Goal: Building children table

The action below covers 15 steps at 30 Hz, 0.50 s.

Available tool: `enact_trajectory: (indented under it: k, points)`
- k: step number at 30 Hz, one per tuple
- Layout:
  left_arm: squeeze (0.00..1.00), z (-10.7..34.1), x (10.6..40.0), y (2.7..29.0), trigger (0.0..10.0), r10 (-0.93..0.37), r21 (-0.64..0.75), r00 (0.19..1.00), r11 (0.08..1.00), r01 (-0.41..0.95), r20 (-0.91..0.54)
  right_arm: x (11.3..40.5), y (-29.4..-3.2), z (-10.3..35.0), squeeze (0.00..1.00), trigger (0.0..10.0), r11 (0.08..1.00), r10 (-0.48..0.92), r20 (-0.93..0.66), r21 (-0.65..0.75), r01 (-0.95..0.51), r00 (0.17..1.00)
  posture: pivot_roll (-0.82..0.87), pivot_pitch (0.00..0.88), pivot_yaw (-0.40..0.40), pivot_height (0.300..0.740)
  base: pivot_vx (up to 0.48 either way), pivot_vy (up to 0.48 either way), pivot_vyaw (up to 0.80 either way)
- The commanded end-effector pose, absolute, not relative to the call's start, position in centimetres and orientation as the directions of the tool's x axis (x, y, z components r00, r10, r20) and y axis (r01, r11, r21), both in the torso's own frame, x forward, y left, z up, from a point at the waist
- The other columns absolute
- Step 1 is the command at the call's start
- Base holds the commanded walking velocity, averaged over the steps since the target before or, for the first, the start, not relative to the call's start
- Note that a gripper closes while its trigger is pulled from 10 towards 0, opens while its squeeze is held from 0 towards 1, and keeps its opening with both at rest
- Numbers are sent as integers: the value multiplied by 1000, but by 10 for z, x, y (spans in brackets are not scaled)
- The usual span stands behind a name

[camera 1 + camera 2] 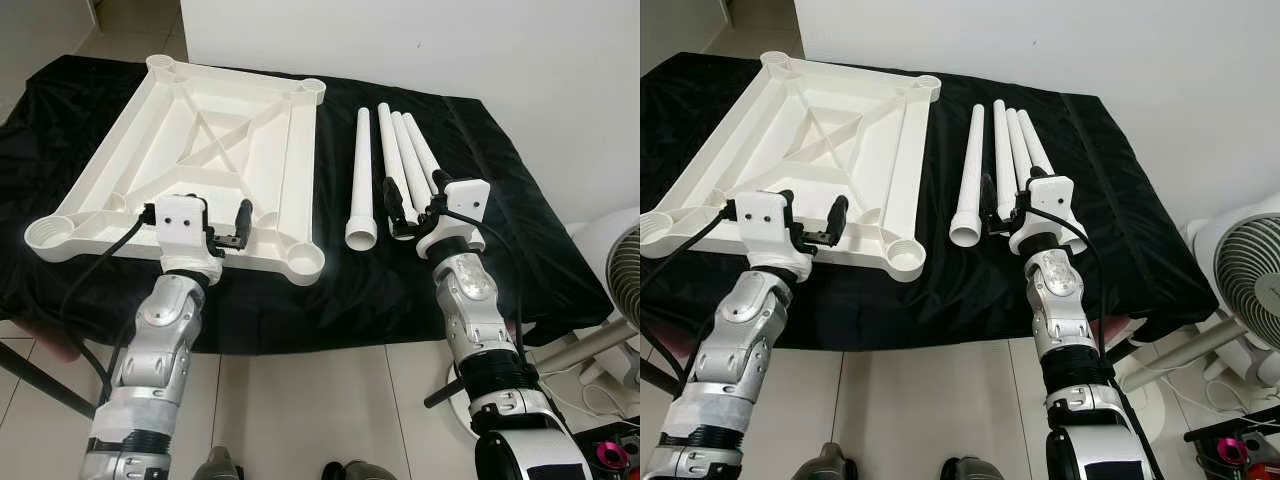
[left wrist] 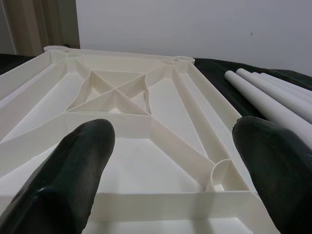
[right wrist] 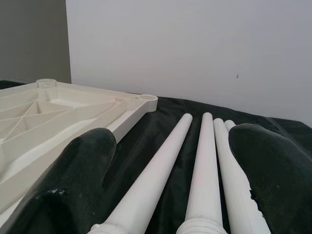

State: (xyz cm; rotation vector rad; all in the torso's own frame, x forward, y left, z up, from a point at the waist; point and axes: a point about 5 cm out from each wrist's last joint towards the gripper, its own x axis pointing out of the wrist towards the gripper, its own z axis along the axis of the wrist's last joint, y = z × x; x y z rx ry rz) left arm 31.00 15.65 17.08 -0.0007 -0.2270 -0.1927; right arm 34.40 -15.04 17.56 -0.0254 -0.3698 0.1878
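A white tabletop lies underside up on a black cloth, four white legs laid side by side just to its right. The left gripper hovers over the tabletop's near edge, jaws apart and empty; the right gripper sits over the legs' near ends — jaws likewise spread. A fan stands at right.
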Motion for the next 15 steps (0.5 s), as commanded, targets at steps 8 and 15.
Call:
enact_trajectory:
  k: [8, 15]
  points:
    - [0, 161, 308, 153, 10000, -232, 3, 956, 972, 235, 182, 336, -157, 169, 0, 10000, 982, 188, 346, -86, -169, 919, 66, 55, -72, 740, 0, 0, 0]
    - [0, 166, 305, 144, 10000, -264, 10, 945, 964, 267, 195, 341, -159, 170, 0, 10000, 982, 186, 336, -86, -167, 923, 94, 58, -84, 740, 0, 0, 0]
